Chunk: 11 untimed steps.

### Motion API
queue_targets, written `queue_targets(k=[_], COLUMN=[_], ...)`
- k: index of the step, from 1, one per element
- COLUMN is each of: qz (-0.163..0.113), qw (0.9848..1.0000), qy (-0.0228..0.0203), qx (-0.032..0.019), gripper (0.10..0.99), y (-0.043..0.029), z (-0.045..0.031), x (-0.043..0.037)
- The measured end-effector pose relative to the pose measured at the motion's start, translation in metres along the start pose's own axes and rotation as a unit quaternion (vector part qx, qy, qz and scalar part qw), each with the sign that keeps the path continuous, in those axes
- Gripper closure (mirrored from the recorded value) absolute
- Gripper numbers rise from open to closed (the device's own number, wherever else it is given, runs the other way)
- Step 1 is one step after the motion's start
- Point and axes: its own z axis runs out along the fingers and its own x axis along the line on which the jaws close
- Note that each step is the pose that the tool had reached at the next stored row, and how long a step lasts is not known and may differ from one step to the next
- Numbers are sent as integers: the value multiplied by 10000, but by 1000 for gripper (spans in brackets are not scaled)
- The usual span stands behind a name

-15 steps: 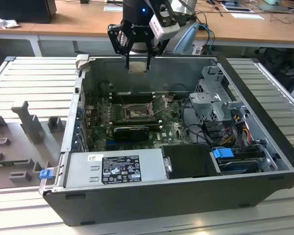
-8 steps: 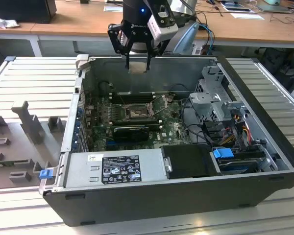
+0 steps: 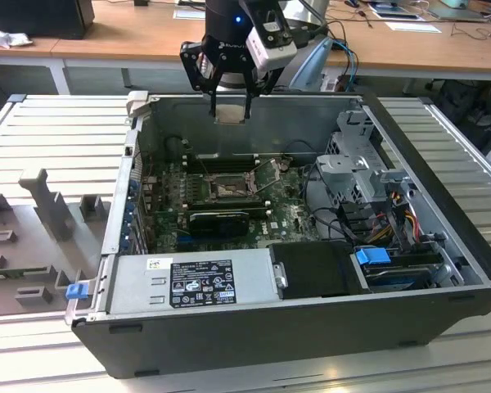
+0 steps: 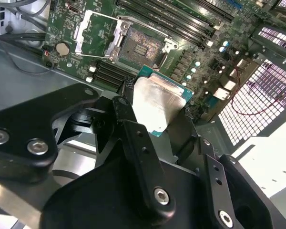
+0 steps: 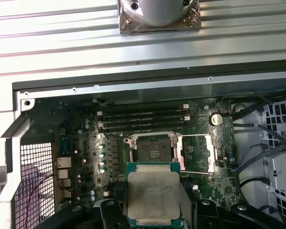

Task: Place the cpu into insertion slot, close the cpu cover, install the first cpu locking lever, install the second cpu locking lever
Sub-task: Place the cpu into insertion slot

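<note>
The tool [image 3: 231,108] grips the cpu [image 5: 152,193] above the empty insertion slot [image 5: 155,149]; the cpu cover [image 5: 212,152] stands open, nothing seated yet.

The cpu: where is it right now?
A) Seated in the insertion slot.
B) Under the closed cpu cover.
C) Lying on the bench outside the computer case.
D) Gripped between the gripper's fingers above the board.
D: in the second wrist view the gripper clamps the cpu by its edges, while the insertion slot lies bare and the cpu cover is swung open.
</note>
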Motion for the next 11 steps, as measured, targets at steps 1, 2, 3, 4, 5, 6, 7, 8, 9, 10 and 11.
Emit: queue_targets(k=[1, 2, 3, 4, 5, 6, 7, 8, 9, 10, 11], qz=[21, 50, 82, 93, 101, 114, 124, 134, 148, 160, 177], qw=[10000, 10000, 10000, 10000, 9999, 9999, 9999, 9999, 9999, 9999, 9998], qy=[-2, -4, -7, -8, -9, -10, -11, -12, -13, -14, -16], qx=[0, -1, -1, -2, -2, -2, -2, -3, -3, -3, -3], gripper=[557, 557, 557, 557, 557, 557, 557, 557, 557, 557, 557], y=[0, 0, 0, 0, 0, 0, 0, 0, 0, 0, 0], z=[0, 1, 0, 1, 1, 1, 0, 0, 1, 1, 0], x=[0, 0, 0, 0, 0, 0, 0, 0, 0, 0, 0])
